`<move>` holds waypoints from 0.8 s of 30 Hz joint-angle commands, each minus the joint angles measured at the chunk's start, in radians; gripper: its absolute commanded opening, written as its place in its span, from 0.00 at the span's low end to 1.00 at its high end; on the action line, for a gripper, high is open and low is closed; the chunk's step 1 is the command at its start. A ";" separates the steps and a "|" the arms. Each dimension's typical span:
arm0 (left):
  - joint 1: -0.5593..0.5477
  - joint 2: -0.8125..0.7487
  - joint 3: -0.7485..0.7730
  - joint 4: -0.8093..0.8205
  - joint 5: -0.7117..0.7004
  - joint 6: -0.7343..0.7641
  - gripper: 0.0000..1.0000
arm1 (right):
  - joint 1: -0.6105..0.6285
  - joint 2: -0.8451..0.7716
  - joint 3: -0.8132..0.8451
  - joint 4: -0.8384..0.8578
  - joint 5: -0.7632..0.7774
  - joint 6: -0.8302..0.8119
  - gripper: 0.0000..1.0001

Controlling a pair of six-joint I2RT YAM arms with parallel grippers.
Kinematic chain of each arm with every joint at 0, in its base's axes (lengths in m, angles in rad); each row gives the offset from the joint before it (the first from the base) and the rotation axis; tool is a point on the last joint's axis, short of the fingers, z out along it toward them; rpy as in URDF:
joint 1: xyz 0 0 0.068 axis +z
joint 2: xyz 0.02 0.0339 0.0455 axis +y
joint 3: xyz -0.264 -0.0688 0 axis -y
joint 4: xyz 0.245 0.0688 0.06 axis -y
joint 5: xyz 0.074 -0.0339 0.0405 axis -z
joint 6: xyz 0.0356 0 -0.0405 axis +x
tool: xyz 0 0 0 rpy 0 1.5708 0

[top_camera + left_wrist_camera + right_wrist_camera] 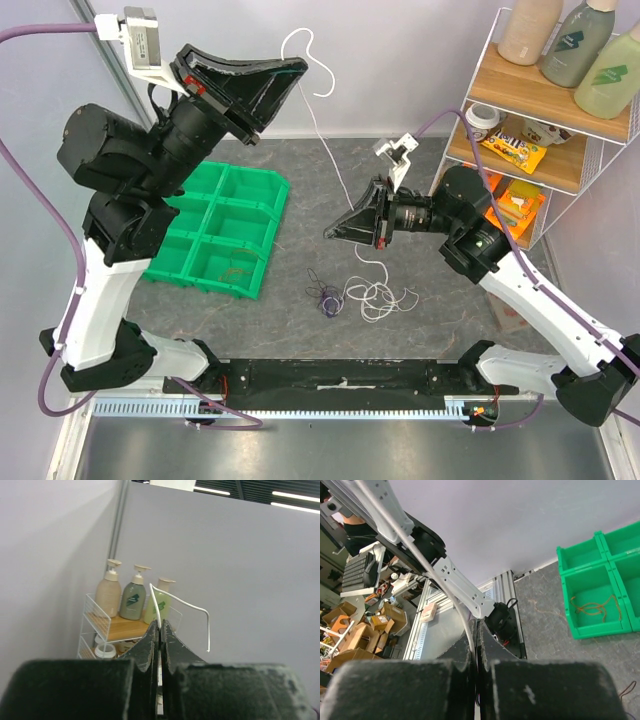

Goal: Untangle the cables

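Separating step: our left tool [299, 66] and right tool [331, 234] both clench the white cable [208, 630]; next we draw it off the lower-centre purple clump [327, 299].

Grey table [250, 325]: green bin [215, 230], loose cables [375, 297].

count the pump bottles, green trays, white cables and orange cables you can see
pump bottles: 3
green tray: 1
white cable: 1
orange cable: 1
total: 6
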 commanded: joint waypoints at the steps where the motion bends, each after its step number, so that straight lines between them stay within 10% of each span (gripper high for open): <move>1: 0.006 -0.033 0.049 0.022 -0.103 0.112 0.02 | 0.018 -0.004 -0.036 -0.050 0.026 -0.083 0.00; 24: 0.006 -0.021 0.168 0.078 -0.334 0.508 0.02 | 0.080 0.037 -0.395 -0.206 0.202 -0.317 0.00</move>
